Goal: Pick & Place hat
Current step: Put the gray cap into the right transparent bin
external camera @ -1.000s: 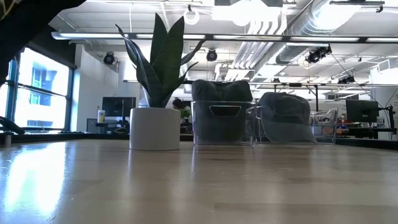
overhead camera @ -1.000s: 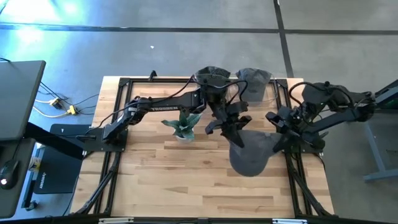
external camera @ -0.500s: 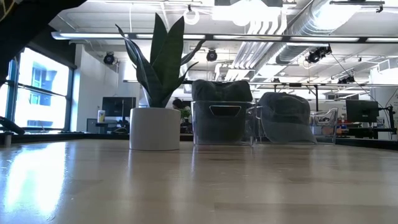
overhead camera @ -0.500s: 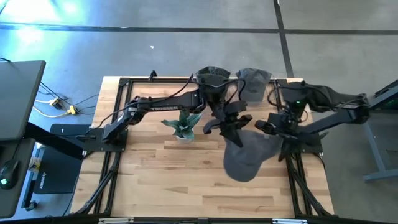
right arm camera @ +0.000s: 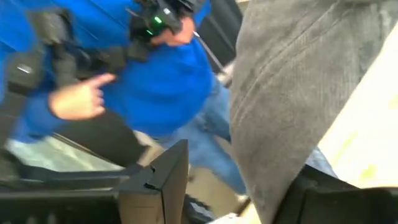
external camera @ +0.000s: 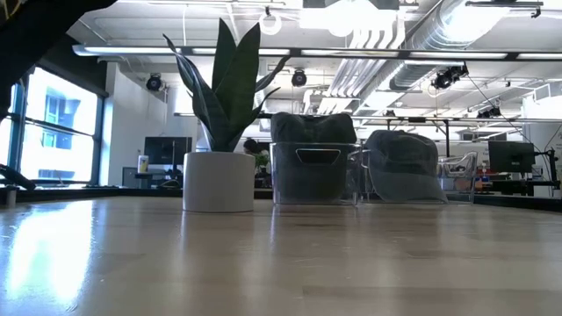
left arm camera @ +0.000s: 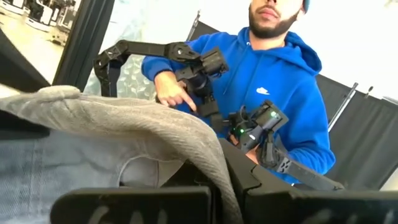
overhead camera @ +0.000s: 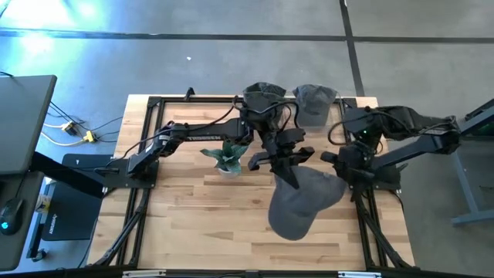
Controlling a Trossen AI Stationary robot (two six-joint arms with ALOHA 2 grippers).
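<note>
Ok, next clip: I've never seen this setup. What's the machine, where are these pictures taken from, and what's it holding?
Two dark robot arms work at a wooden table. The high view looks straight down, the low view looks level across the tabletop, and each wrist view looks past that arm's own fingers. Both grippers, left gripper and right gripper, hold a grey hat up between them. At the back stand a potted plant and two clear bins with more hats. A person in a blue hoodie shows behind the table.

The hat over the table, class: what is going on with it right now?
Both arms hold the grey hat up above the wooden table. The left gripper grips its rear edge, the right gripper its side. Two more hats sit in clear bins at the back, beside a potted plant.
</note>
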